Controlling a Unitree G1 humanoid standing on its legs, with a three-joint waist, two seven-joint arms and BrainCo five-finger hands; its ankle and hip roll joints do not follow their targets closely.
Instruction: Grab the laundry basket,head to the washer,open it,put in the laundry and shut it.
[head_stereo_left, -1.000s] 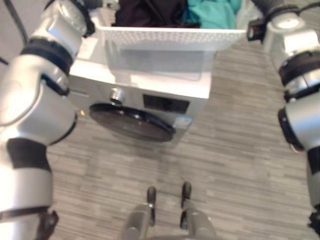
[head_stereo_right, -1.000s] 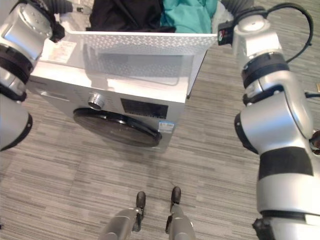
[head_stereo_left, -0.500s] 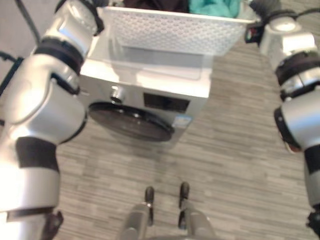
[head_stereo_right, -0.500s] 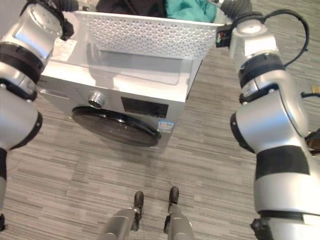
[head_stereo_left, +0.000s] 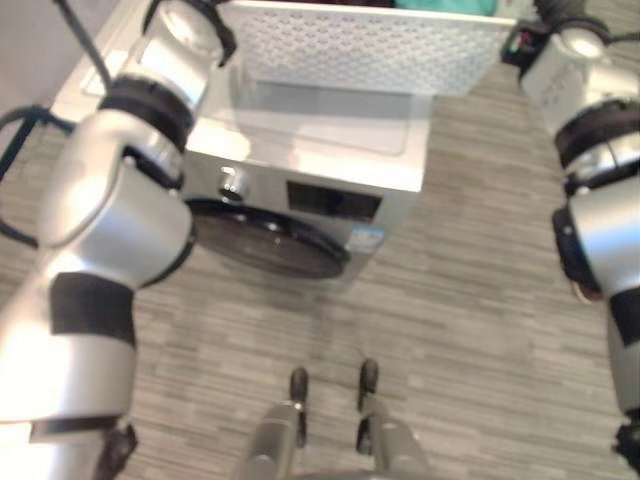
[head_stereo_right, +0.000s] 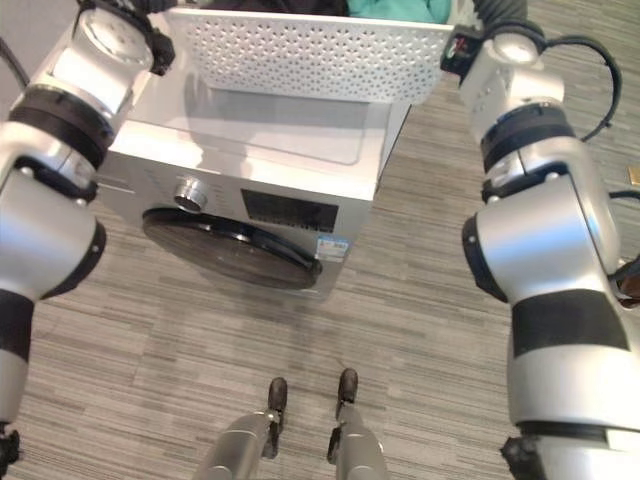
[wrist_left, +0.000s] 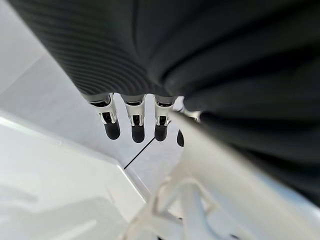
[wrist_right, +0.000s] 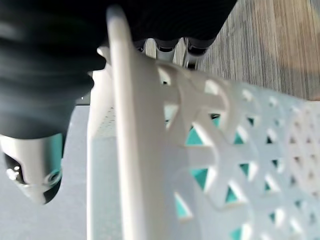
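Both arms reach forward and up from the lower corners of the eye views, elbows bent outward, wrists meeting the two ends of the laundry basket (head_stereo_right: 310, 55).

Left arm: the forearm rises along the left side of the washer (head_stereo_right: 270, 150) and ends at the basket's left end. In the left wrist view the left robot hand (wrist_left: 132, 122) shows a row of fingers (wrist_left: 112, 127) pointing past the dark ribbed cover, fairly straight at the visible tips, beside the basket's white rim (wrist_left: 220, 165). Whether these fingers or the thumb close on the rim cannot be told from the pictures.

Right arm: the forearm rises at the right of the washer and ends at the basket's right end. In the right wrist view the right robot hand (wrist_right: 167, 47) shows only finger bases at the edge of the cover, directly against the basket's rim bar (wrist_right: 127, 125). The thumb (wrist_right: 35, 170) lies apart on the other side of the rim. The grip state cannot be told.

Task object: the white perforated basket is held between the two wrists above the rear of the washer top, its long wall facing the camera. Dark laundry (head_stereo_right: 270, 5) and teal laundry (head_stereo_right: 400, 8) show over its rim; teal cloth also shows through the lattice in the right wrist view.

Washer: it stands on grey striped floor (head_stereo_right: 420, 330). The round dark door (head_stereo_right: 230, 248) on the front is closed, with a knob (head_stereo_right: 186, 192) above it.
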